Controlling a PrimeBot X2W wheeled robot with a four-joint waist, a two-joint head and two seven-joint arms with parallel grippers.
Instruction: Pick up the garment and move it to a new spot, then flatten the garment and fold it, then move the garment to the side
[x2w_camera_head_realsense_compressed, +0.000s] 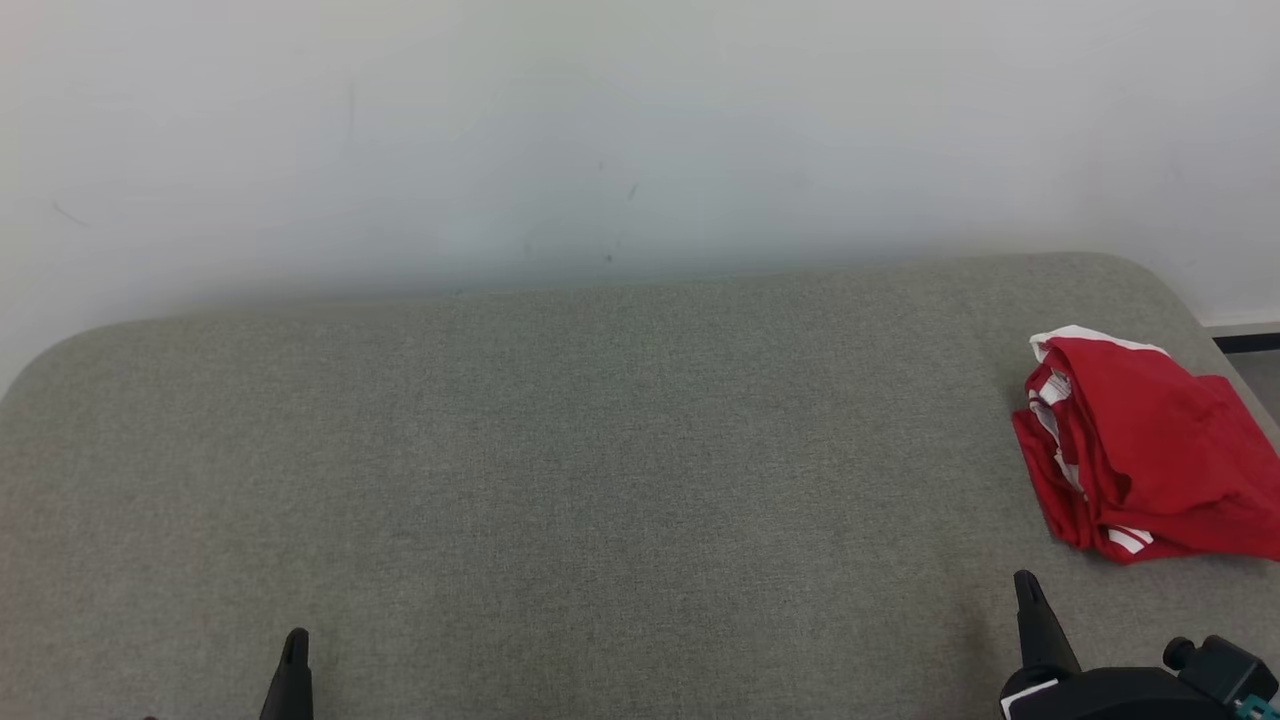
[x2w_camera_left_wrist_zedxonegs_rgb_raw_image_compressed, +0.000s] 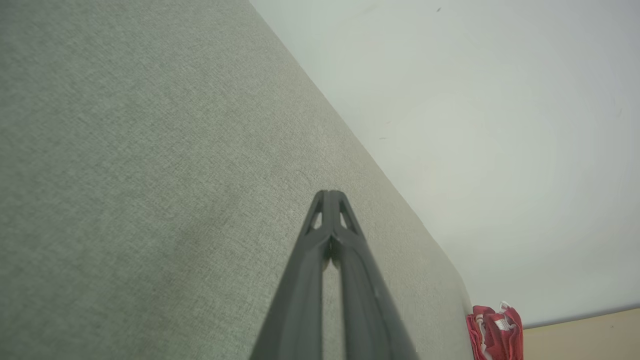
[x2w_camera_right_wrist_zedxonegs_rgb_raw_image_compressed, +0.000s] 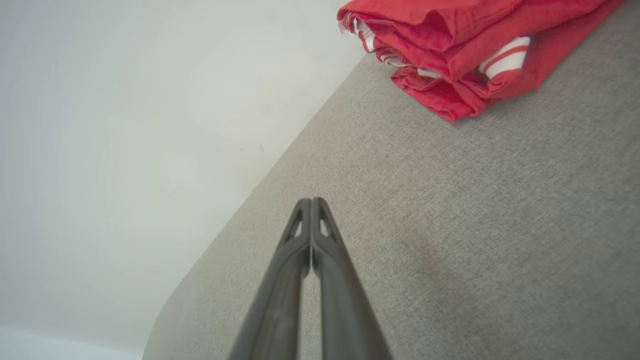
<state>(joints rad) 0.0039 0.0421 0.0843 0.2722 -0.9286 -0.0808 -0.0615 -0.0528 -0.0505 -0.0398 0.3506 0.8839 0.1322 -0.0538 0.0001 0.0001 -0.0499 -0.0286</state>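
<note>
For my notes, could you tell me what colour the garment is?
Red with white stripes, the garment shows best in the right wrist view.

Grey-green fabric surface (x2w_camera_head_realsense_compressed: 560, 470) against a white wall — folded red-and-white garment (x2w_camera_head_realsense_compressed: 1150, 450) at its right edge.

Nothing written could be read: no words, brand, number or sign. A small white patch (x2w_camera_left_wrist_zedxonegs_rgb_raw_image_compressed: 503, 324), perhaps a label, sat on the red garment (x2w_camera_left_wrist_zedxonegs_rgb_raw_image_compressed: 492, 335) well beyond the left hand (x2w_camera_left_wrist_zedxonegs_rgb_raw_image_compressed: 329, 192) and to its right in the left wrist view, too small and blurred to show any letters.
</note>
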